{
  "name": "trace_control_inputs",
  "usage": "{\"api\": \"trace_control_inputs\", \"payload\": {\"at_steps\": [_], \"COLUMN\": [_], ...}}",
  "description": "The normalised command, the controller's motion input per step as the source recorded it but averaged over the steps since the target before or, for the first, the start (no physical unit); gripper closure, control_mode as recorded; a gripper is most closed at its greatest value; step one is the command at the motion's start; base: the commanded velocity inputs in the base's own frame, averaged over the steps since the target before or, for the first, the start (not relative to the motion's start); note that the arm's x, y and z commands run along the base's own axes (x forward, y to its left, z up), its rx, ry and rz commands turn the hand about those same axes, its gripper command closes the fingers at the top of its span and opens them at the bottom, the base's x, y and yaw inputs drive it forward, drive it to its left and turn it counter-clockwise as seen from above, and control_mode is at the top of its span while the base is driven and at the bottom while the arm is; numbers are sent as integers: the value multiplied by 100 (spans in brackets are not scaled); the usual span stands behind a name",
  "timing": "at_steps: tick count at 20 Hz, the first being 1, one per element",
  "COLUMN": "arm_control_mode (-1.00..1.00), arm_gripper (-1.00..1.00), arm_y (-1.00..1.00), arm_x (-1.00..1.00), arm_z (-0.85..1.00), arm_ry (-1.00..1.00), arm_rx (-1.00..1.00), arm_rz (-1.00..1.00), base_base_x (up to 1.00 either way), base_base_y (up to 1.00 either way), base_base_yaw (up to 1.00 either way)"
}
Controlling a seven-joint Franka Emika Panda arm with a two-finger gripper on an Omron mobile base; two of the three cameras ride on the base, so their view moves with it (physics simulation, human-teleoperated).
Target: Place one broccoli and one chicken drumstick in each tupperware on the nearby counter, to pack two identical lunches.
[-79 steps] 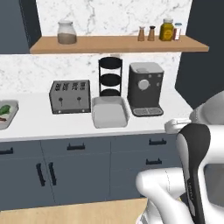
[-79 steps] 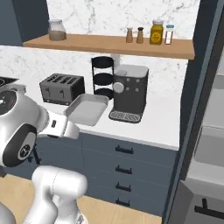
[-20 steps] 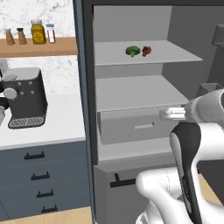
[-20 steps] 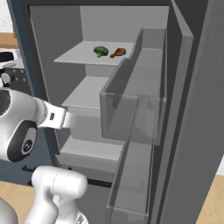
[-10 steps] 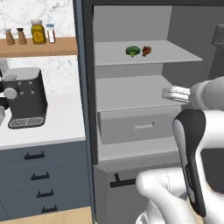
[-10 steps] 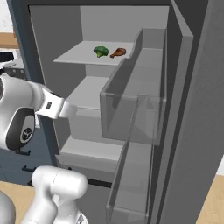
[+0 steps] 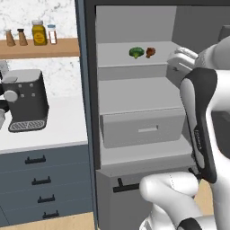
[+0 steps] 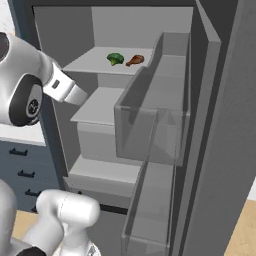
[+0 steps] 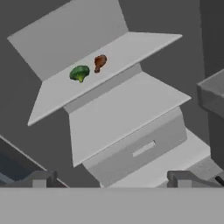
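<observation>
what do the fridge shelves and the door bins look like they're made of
Fridge shelves: probably matte grey plastic, since the surfaces are flat, opaque and without glare. Door bins: likely clear or smoky plastic, as the walls behind show through them. Being rendered, neither is certain.

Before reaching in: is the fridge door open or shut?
Open. The door is swung aside, leaving the broccoli and chicken drumstick on the top shelf exposed.

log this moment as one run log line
stage: reaching into fridge | hand: open, empty | broccoli and chicken drumstick: side by side on top shelf
</observation>
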Motion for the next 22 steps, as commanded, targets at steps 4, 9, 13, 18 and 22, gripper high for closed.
{"api": "trace_control_inputs", "payload": {"at_steps": [4,9,13,18,22], "arm_control_mode": [-100,-100,-100,-100,-100], "arm_gripper": [-100,-100,-100,-100,-100], "arm_y": [0,5,11,11,0], "arm_x": [46,85,90,79,71], "arm_z": [3,-9,-16,-21,-14], "arm_ry": [9,2,-5,0,0], "arm_rx": [10,4,3,1,0], "arm_rz": [-1,0,0,0,-1], "base_base_x": [0,0,0,0,0], "base_base_y": [0,0,0,0,0], "base_base_yaw": [0,0,0,0,0]}}
